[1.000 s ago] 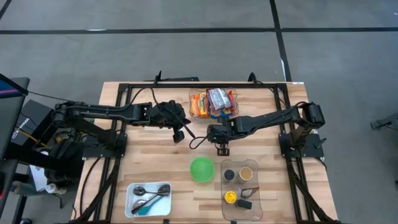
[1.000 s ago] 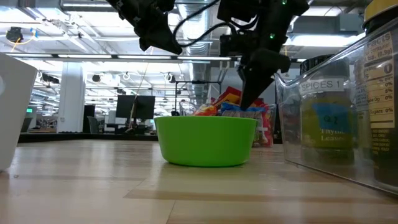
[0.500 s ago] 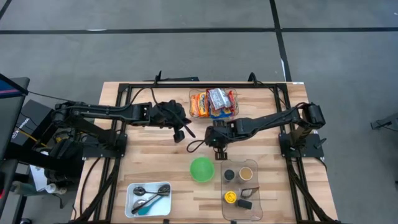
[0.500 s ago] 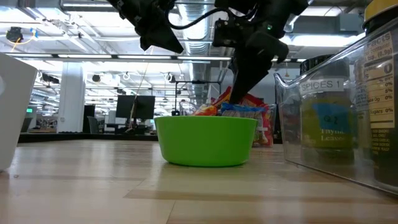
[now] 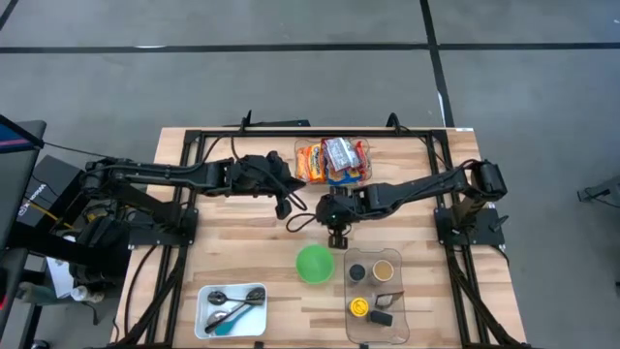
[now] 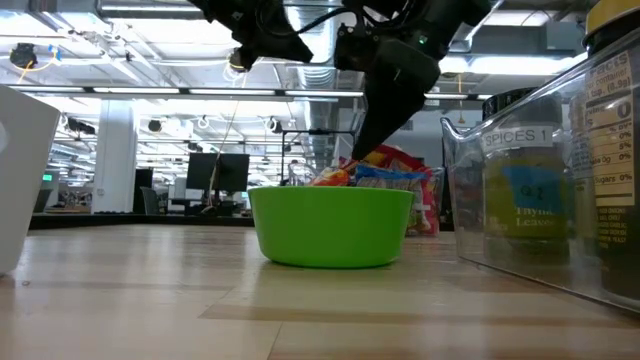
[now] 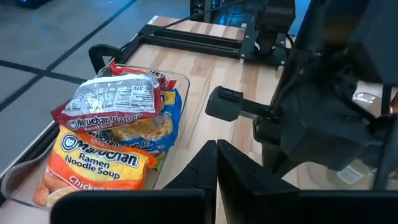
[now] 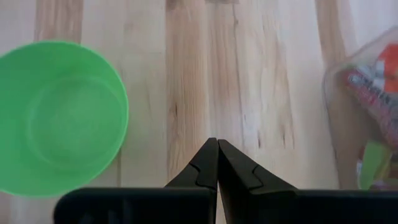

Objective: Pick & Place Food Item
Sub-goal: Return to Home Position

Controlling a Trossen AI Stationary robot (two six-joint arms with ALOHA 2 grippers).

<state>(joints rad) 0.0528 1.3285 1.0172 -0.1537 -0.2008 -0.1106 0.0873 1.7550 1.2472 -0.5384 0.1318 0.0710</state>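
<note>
Compared with one second earlier, the right gripper (image 5: 336, 236) has shifted slightly toward the left arm, and the left gripper (image 5: 287, 206) toward the tray. Ramen packets (image 5: 332, 160) lie piled in a clear tray (image 7: 15, 177) at the back of the counter (image 5: 242, 247). The left gripper hangs just beside that tray, its jaws pressed together and empty. The right gripper hovers between the tray and the green bowl (image 5: 314, 264), its jaws likewise closed on nothing. In the low view the bowl and right arm partly hide the packets. Nearer the front stand a white bin (image 5: 201, 296) holding spoons (image 5: 232, 308) and a clear container (image 5: 395, 325) of jars (image 5: 384, 270).
</note>
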